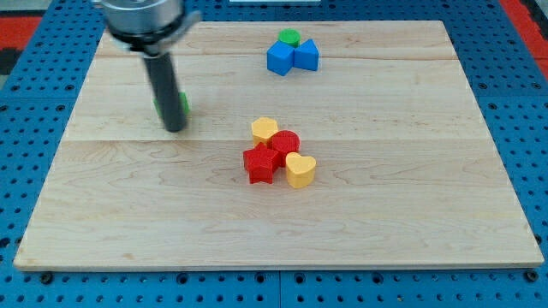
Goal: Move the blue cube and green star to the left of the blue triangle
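My tip rests on the board at the view's left. A green block, probably the green star, sits just behind the rod, mostly hidden by it and touching or nearly touching it. At the view's top centre, the blue cube sits against the left side of the blue triangle. My tip is far to the left of and below these two blue blocks.
A green round block touches the top of the two blue blocks. In the board's middle sits a cluster: a yellow block, a red round block, a red star and a yellow heart. The wooden board lies on a blue pegboard.
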Motion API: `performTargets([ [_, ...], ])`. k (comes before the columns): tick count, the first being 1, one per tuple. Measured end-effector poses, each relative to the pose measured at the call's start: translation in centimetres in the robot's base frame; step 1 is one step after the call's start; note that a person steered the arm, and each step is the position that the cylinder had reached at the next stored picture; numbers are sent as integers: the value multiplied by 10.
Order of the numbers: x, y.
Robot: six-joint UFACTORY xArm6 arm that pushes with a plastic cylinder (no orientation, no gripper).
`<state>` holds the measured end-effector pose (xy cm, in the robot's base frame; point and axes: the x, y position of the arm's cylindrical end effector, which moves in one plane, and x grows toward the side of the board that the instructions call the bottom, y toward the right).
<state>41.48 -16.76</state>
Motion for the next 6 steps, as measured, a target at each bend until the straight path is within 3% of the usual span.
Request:
performTargets([
  [2,-46,9],
  [3,-90,-3],
  [5,-120,88],
  [6,-130,98],
])
